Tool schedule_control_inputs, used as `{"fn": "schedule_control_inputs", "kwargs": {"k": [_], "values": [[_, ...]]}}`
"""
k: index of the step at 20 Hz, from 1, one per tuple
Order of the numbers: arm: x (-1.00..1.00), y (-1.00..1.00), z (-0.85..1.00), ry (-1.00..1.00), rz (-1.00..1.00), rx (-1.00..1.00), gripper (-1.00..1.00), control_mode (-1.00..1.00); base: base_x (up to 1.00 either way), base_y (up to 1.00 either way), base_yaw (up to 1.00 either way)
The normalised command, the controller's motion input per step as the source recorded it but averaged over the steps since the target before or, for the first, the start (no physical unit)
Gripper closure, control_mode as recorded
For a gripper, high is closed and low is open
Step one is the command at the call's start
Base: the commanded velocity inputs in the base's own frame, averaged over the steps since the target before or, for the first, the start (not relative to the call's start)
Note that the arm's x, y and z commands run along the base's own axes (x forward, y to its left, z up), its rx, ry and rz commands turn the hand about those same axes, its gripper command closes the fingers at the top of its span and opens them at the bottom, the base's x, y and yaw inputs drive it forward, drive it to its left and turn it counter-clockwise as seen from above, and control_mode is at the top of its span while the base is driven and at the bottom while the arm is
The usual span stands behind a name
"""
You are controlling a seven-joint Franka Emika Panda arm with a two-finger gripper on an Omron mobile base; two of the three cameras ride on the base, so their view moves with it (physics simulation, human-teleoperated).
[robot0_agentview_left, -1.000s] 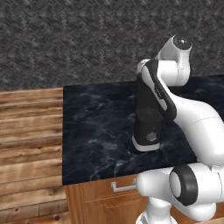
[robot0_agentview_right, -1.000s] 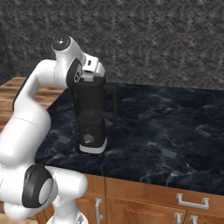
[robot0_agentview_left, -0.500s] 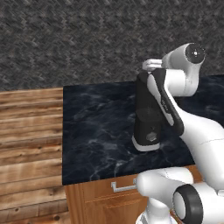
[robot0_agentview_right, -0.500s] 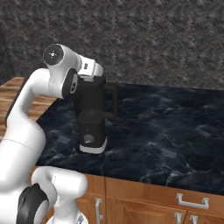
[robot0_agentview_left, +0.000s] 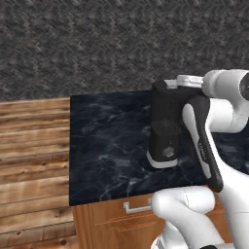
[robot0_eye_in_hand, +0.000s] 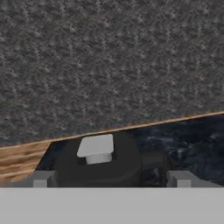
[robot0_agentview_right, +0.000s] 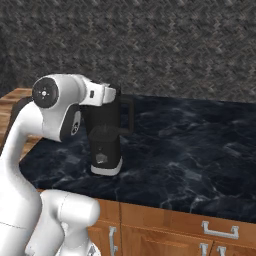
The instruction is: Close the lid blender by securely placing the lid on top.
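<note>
**Lid on the jar, gripper just above it**

Blender (robot0_agentview_left: pixel 165 129) stands upright on the dark marble counter (robot0_agentview_left: pixel 107 146), near its front edge. A black lid (robot0_eye_in_hand: pixel 98 164) with a pale knob sits on the jar's top, between and just beyond the gripper (robot0_eye_in_hand: pixel 109 179)'s two tips. The fingers (robot0_eye_in_hand: pixel 41 179) stand wide apart, touching nothing. A side handle shows on the jar's right in the right base view.

Matt black plastic blender (robot0_agentview_left: pixel 168 126) with silver metallic knob (robot0_agentview_left: pixel 168 152); glossy dark marble worktop (robot0_agentview_left: pixel 107 146); rough grey textured wall (robot0_agentview_left: pixel 97 44); wood-grain cabinet fronts (robot0_agentview_right: pixel 165 227), metal handles (robot0_agentview_right: pixel 218 230).
</note>
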Motion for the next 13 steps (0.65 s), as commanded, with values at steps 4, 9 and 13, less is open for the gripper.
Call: {"fn": "schedule_control_inputs", "kwargs": {"k": [4, 9, 13], "values": [[-1.00, -0.25, 0.00, -0.19, -0.04, 0.06, -1.00, -1.00, 0.00, 0.00, 0.00], [-0.61, -0.18, 0.00, -0.07, -0.03, 0.04, -1.00, -1.00, 0.00, 0.00, 0.00], [0.00, 0.00, 0.00, 0.00, 0.00, 0.00, -1.00, -1.00, 0.00, 0.00, 0.00]]}}
